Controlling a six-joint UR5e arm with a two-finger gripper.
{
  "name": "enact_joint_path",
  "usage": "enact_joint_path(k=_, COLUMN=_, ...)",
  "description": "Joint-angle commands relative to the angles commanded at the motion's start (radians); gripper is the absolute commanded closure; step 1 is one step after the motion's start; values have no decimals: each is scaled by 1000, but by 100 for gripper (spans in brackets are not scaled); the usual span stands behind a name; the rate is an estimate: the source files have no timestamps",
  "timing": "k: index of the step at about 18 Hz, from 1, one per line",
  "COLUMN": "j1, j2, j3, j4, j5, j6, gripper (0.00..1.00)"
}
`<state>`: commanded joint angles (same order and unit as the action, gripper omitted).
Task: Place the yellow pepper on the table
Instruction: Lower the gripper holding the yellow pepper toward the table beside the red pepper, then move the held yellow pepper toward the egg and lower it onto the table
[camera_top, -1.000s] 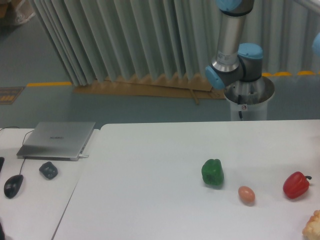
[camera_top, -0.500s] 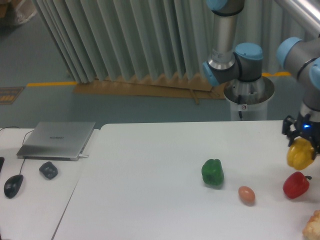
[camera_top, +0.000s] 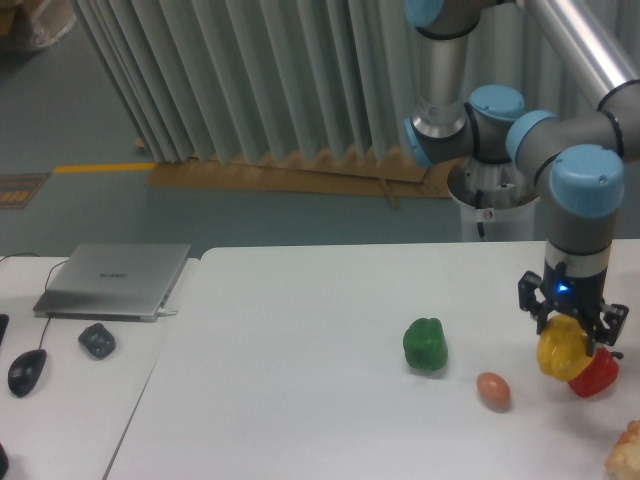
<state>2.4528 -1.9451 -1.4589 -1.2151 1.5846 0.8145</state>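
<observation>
Camera view: the gripper (camera_top: 567, 328) grips the yellow pepper (camera_top: 559, 350) from above, fingers closed on it, well above the table (camera_top: 300, 400). Red pepper (camera_top: 596, 372) at its 4 o'clock, partly hidden; egg (camera_top: 493, 390) at 8; green pepper (camera_top: 425, 345) at 9.

One fixed camera, raised in front, looks down across the table (camera_top: 300, 330) toward the curtain (camera_top: 250, 80).

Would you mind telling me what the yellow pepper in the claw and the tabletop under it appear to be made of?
The yellow pepper, held in the claw, looks glossy and evenly coloured, possibly plastic, though the image cannot confirm it. The table looks like smooth, matte white laminate, with a uniform surface and no grain.
</observation>
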Motion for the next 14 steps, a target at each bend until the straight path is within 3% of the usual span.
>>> enact_joint_path(k=2, j1=3, j2=-9, j3=9, j4=31, j5=0, j6=3, gripper=65)
enact_joint_path(k=11, j1=20, j2=-29, j3=48, j4=35, j5=3, j6=3, gripper=65)
enact_joint_path(k=14, j1=23, j2=-34, j3=14, j4=35, j5=35, j6=8, gripper=65)
